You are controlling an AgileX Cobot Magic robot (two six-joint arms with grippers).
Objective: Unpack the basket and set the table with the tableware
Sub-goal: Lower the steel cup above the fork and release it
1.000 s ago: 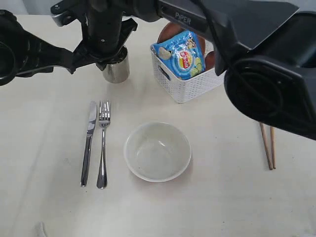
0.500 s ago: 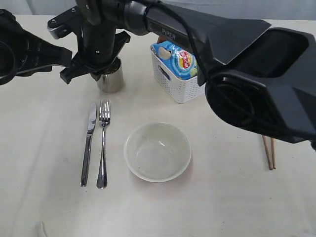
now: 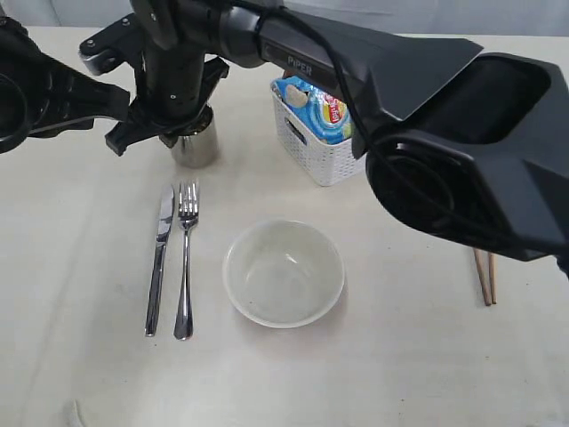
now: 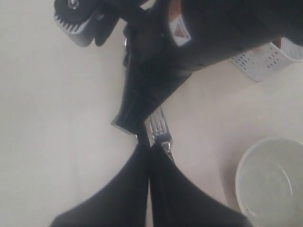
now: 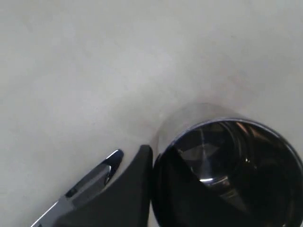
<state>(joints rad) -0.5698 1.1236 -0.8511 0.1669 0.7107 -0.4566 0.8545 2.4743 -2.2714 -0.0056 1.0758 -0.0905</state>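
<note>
- The right gripper [image 3: 189, 127] reaches across the middle and pinches the mug [image 3: 199, 149] by its wall. One finger [image 5: 129, 189] lies against the outside steel, and the other seems to sit inside, lost in the dark interior.
- The mug stands upright at the far left of the table [image 3: 89, 311], beyond the tips of the knife [image 3: 159, 262] and fork [image 3: 184, 267]. I cannot tell whether its base touches the top.
- The left gripper [image 4: 147, 151] is pressed together on nothing, hanging above the fork.
- The mug looks stiff and fairly light but slick. A pinch on one thin wall could let it swing or slide, so it likely wants a firm, vertical hold and a gentle set-down.
- The bowl [image 3: 284, 274] sits right of the fork, and the chopsticks [image 3: 484, 280] lie well apart at the right.
- The basket [image 3: 333, 156] holds a snack bag [image 3: 318, 107]; anything beneath it is hidden.
</note>
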